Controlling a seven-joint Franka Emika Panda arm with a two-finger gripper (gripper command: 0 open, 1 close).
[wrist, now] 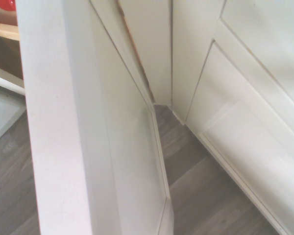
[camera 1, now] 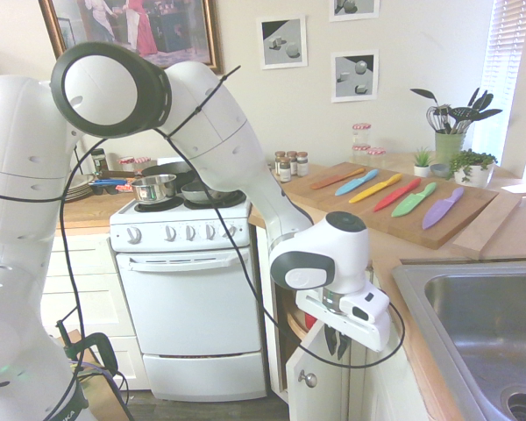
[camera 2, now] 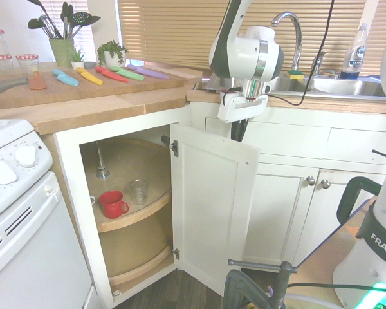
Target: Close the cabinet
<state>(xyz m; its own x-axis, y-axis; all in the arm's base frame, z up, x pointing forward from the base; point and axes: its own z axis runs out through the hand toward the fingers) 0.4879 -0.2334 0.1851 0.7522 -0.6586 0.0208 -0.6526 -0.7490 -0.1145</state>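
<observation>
The one cabinet (camera 2: 212, 206) under the bench (camera 2: 103, 106) stands with its door swung wide, one red mug (camera 2: 112, 204) and one clear cup (camera 2: 138, 191) on its upper shelf, while the pincer (camera 2: 240, 129) points down at the door's top edge, fingers nearly together, grip unconfirmed.

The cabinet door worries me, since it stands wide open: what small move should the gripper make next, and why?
Probably push the cabinet door sideways toward its frame. The gripper points down at the door's top outer edge, and the shelves inside are exposed.
</observation>
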